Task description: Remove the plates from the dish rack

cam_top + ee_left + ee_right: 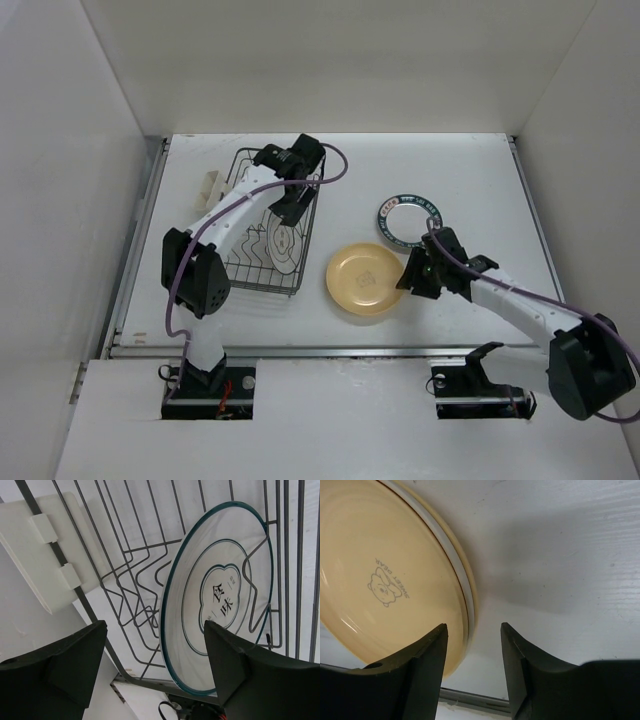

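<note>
Left gripper (pixel 155 630) and right gripper (pixel 474 630) both stand with jaws apart over the table (pixel 480 170), and neither holds anything. On the left side of the table sits the dish rack (pixel 262 287), with the left gripper hanging above it and looking down through the wires. One white plate (pixel 220 595) with a teal rim stands on edge there, leaning in the upright dividers; they expose its rim, so the spread jaws can probably come down over it.

To the right, a yellow plate (pixel 385 570) lies flat on the table, and the right gripper is low at its edge, rim just beside one finger. That looks like a plate about to be picked up. A second rim seems to show under it, though I cannot be sure. Just beyond lies a dark-ringed plate (pixel 410 220). A white clip (pixel 45 565) hangs on the rack's side.
</note>
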Robot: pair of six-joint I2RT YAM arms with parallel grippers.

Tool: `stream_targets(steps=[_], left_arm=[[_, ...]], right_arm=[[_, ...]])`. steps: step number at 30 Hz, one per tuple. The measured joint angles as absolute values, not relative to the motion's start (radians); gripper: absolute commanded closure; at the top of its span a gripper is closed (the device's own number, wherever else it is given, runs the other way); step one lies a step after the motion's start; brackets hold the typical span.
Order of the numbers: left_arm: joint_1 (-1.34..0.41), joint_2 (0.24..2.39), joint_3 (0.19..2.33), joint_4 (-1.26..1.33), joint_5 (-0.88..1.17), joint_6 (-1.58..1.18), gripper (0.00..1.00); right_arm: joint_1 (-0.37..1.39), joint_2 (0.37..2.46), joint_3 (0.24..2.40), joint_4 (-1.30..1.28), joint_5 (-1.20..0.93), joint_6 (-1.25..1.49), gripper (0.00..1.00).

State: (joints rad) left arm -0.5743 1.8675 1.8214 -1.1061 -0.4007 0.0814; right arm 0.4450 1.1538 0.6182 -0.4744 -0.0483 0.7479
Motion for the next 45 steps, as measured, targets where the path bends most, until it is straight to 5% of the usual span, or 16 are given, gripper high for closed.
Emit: stream_targets(steps=[5,9,15,20,27,37,45], left_arm=[[-0.574,1.868,1.792,-1.097,-0.416,0.082,0.48],[-0.574,1.869,1.773,-1.097,-0.411,0.086,0.56],[-0.564,1.887,1.783,-1.095,-0.364,0.069,1.0],[-0.553,1.897,1.878,-1.125,-0.273,0.043,1.0],[-0.539,1.932,2.086,-1.224,-0.291,0.045,1.0],[-0.532,1.816,2.183,-1.198,-0.286,0.057,1.0],[-0.491,1.712,2.183,-1.142,0.08,0.086,1.0]], right_arm=[[0.447,1.216,0.621,-0.428,-0.039,0.737,0.5],[0.447,1.279,0.623,-0.381,-0.041,0.734,0.5],[0.447,1.277,0.628,-0.375,-0.04,0.73,0.5],[0.447,1.216,0.659,-0.395,-0.033,0.721,0.47],[0.457,1.16,0.759,-0.464,-0.013,0.677,0.0],[0.459,1.114,0.918,-0.391,-0.219,0.563,0.0],[0.459,1.278,0.98,-0.074,-0.538,0.551,0.0]])
